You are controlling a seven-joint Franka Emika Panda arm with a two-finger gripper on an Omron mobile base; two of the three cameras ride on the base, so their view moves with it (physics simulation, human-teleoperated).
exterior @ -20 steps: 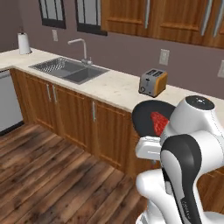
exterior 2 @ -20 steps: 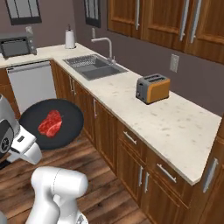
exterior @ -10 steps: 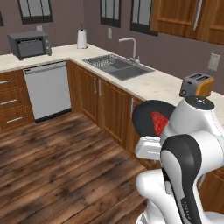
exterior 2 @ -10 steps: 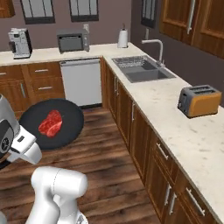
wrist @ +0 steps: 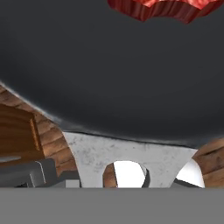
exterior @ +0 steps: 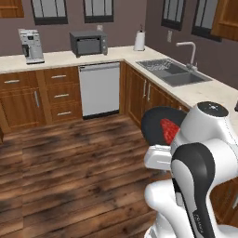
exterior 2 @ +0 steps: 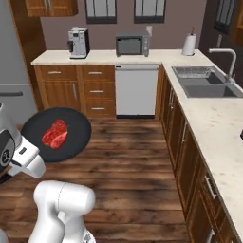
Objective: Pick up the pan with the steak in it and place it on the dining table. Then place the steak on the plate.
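The black pan (exterior 2: 71, 130) hangs in the air over the wooden floor, level, with the red steak (exterior 2: 54, 134) lying in it. My gripper (exterior 2: 26, 159) is shut on the pan's handle at the lower left. In the left base view the pan (exterior: 155, 125) and steak (exterior: 168, 131) peek out from behind my white arm, with the gripper (exterior: 158, 158) below them. Seen from the hand, the pan (wrist: 109, 78) looms large, the steak (wrist: 157, 9) is at the top edge and the handle's metallic end (wrist: 92, 153) sits at my gripper (wrist: 112, 175). The dining table and the plate are out of view.
An L-shaped kitchen counter carries a sink (exterior 2: 204, 83), microwave (exterior 2: 133, 46), coffee machine (exterior 2: 78, 42) and paper towel roll (exterior 2: 189, 46), with a dishwasher (exterior 2: 136, 90) below. A grey fridge (exterior 2: 9, 71) stands at the left. Open wooden floor (exterior: 69, 158) lies ahead.
The whole picture has swung: the base has turned, the toaster has left view and the counter corner with microwave and coffee machine has come in. The pan stays held as before.
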